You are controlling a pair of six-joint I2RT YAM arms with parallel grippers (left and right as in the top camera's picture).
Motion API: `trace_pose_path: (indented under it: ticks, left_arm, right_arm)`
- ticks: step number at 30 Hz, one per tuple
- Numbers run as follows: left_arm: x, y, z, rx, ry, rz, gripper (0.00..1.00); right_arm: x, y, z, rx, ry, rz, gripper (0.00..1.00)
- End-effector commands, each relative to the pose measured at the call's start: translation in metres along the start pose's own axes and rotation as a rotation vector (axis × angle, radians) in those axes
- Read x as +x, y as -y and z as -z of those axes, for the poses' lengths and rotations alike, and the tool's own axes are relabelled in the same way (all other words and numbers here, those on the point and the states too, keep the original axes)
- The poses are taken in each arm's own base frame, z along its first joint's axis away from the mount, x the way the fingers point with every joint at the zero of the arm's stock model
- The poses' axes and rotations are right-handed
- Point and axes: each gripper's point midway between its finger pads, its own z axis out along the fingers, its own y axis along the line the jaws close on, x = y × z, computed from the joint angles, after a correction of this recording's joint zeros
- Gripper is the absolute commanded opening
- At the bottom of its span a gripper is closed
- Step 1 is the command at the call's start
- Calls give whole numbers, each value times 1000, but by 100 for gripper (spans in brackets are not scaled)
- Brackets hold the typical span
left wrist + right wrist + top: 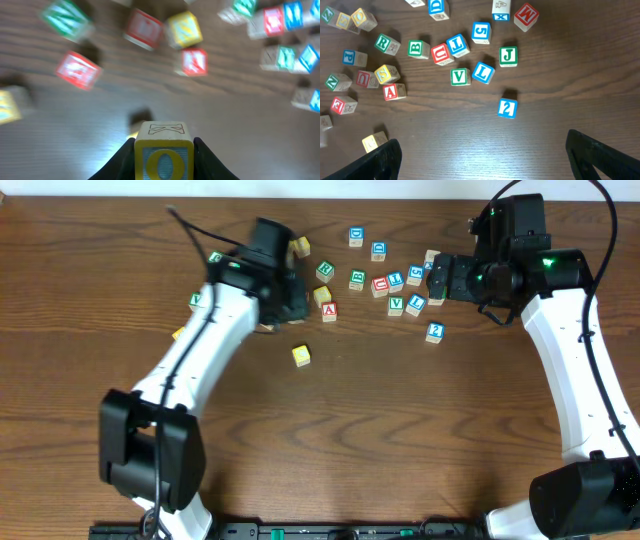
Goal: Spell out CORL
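Note:
My left gripper (pixel 163 162) is shut on a yellow-edged block with a yellow O on blue (pixel 163 155); the rest of its view is blurred. In the overhead view the left gripper (pixel 295 300) hangs left of the block cluster and hides the O block. A red U block (pixel 380 284) (pixel 441 53), a green R block (pixel 325 270) (pixel 386 43) and a blue L block (pixel 416 304) (pixel 483 72) lie on the table. My right gripper (pixel 485 160) is open and empty, above the cluster's right edge (pixel 440 280).
Several other letter blocks lie scattered at the table's far middle: green B (pixel 418 48), green V (pixel 460 77), red A (pixel 329 311), blue 2 (pixel 435 332). A lone yellow block (pixel 301 356) sits nearer the front on the wooden table (pixel 400 430).

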Motion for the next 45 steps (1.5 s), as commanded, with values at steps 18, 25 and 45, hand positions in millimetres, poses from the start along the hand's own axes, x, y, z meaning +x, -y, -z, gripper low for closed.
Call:
trace_pose_path:
  ticks: [18,25,45]
  left_arm:
    - [72,-3,-110,-289,-144,129,29]
    - [73,-1,-111,-279,-151,130,63]
    - [-20,-12,14,-156,111,-42,63]
  right_arm:
    - [5,4,-1,15,-22,-8,99]
    - [5,4,-1,15,-22,-8,99]
    - [6,4,-1,15,-25,-8,99]
